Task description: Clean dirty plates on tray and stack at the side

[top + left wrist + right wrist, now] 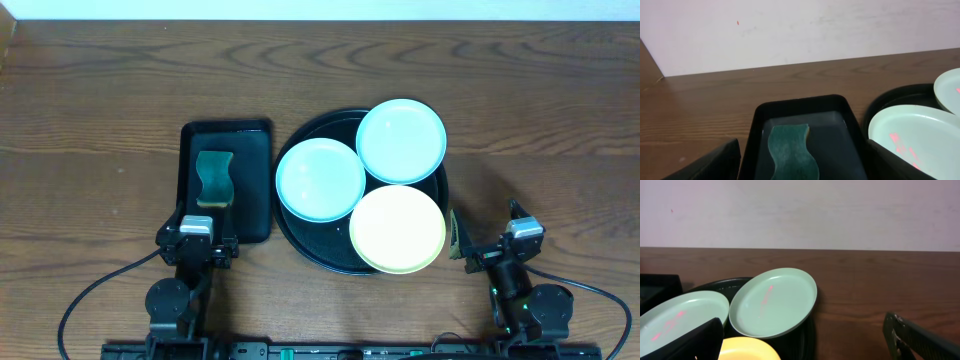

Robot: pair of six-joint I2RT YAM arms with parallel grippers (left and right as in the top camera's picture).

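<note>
The round black tray (312, 250) holds three plates: a turquoise plate (320, 180) at left, a turquoise plate (401, 140) at the back right, and a yellow plate (398, 229) in front. Red marks show on the turquoise plates in the left wrist view (912, 137) and the right wrist view (775, 300). My left gripper (198, 232) is open at the near end of the small rectangular tray, above a green sponge (790, 152). My right gripper (490, 243) is open, just right of the round tray (807, 330), holding nothing.
A small black rectangular tray (255, 180) with the green sponge (215, 178) lies left of the round tray. Brown wooden table (100, 100) all round. A pale wall stands behind the table's far edge.
</note>
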